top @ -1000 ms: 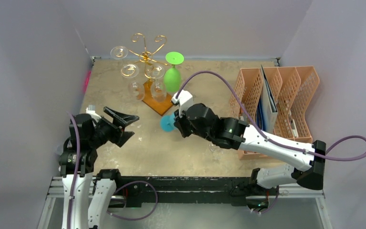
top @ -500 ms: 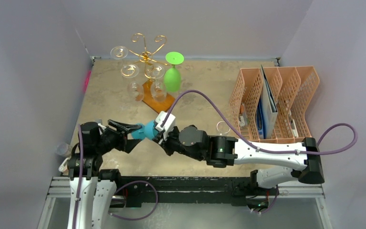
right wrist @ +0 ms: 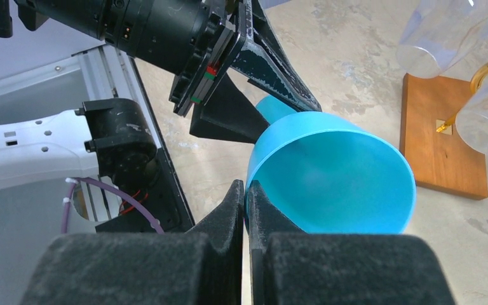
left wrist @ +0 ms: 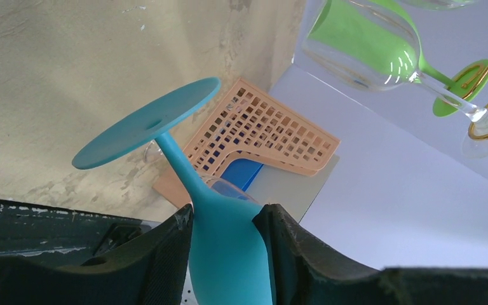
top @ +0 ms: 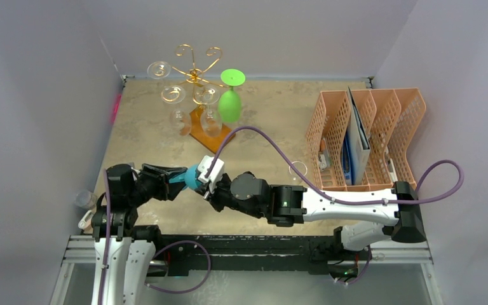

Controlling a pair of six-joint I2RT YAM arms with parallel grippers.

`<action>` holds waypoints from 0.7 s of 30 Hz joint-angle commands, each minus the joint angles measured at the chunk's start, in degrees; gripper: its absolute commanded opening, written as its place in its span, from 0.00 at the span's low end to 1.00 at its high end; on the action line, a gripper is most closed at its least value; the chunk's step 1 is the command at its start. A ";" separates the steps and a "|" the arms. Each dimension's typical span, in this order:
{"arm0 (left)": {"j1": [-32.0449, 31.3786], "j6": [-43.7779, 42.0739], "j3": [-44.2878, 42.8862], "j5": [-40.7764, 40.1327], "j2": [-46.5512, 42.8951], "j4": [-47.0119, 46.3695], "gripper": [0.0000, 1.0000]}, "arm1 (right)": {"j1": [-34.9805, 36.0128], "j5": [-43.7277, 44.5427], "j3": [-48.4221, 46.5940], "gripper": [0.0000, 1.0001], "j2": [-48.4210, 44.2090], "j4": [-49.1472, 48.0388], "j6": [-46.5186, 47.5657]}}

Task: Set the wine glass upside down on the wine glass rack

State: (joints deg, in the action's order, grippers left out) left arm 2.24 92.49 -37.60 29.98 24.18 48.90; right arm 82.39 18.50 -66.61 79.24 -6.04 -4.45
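The blue wine glass (top: 191, 176) hangs in the air between both grippers near the table's front left. My right gripper (top: 206, 184) is shut on its rim (right wrist: 249, 190), with the open bowl (right wrist: 337, 171) facing the right wrist camera. My left gripper (left wrist: 223, 213) has a finger pressed to each side of the bowl (left wrist: 229, 254); stem and foot (left wrist: 146, 124) stick out beyond the fingertips. The wine glass rack (top: 194, 71), gold wire on a wooden base (top: 211, 133), stands at the back left.
A green glass (top: 230, 101) and clear glasses (top: 175, 96) hang upside down on the rack. An orange mesh organizer (top: 368, 136) stands at the right, a clear glass (top: 297, 169) on the table beside it. A small clear cup (top: 84, 199) sits at the left edge.
The right arm carried the blue glass from near the rack to the front left. The left gripper met it and closed its fingers around the bowl.
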 commanded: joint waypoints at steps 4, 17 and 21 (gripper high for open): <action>0.31 6.51 -0.05 1.95 1.10 2.00 0.45 | 0.34 -0.66 0.39 0.00 -1.02 -7.43 1.98; 0.31 7.62 0.37 1.96 3.55 3.11 0.33 | 0.40 -0.60 2.83 0.00 -1.98 -11.12 2.51; 0.31 8.73 0.95 3.94 4.29 0.80 0.35 | 0.40 -0.88 3.75 0.00 -2.76 -13.35 2.72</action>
State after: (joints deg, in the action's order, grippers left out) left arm 2.26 95.85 -37.52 29.69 27.77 50.48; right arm 82.56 18.31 -63.29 79.00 -12.53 -2.98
